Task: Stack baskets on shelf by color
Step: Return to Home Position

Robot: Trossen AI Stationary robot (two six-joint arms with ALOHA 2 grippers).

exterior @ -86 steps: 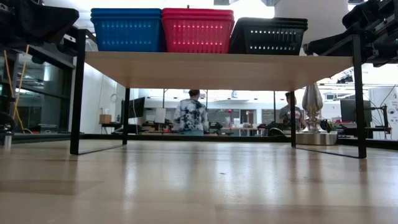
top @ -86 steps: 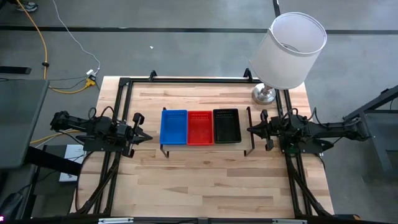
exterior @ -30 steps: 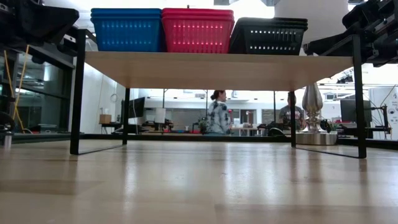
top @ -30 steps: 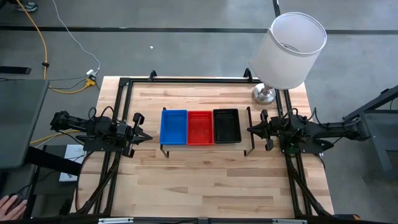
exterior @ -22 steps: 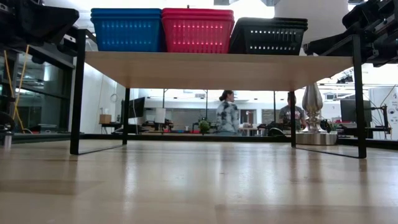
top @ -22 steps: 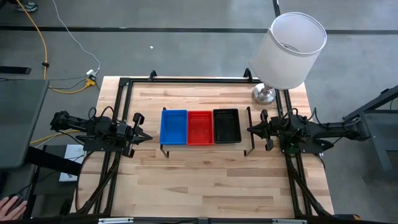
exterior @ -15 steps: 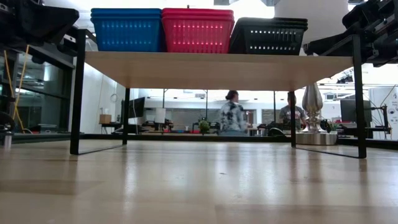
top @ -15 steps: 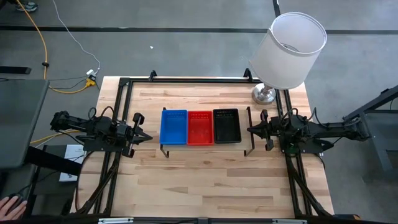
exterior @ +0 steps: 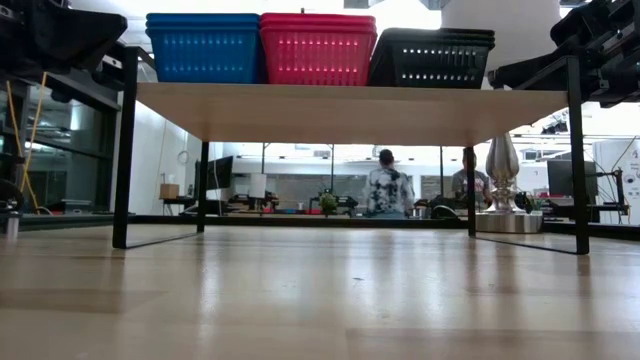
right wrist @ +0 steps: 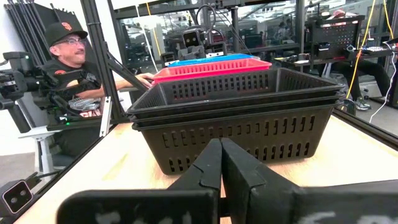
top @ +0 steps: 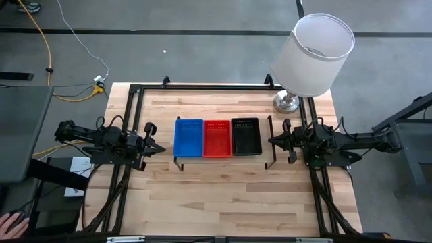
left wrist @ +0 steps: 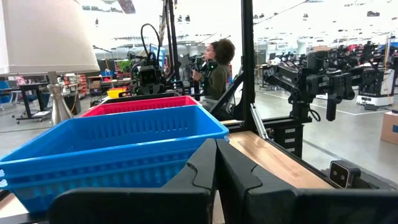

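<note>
Ahead of left gripper point(top: 159, 149), blue baskets point(top: 188, 137)

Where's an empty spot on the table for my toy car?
The wide bare table strip between the shelf and the near edge is free. So is the strip beyond the shelf, beside the lamp. The shelf top is crowded: blue baskets, red baskets and black baskets fill it.

Left pincer point(top: 155, 149) closed, right pincer point(top: 273, 141) closed, both facing inward, level.
</note>
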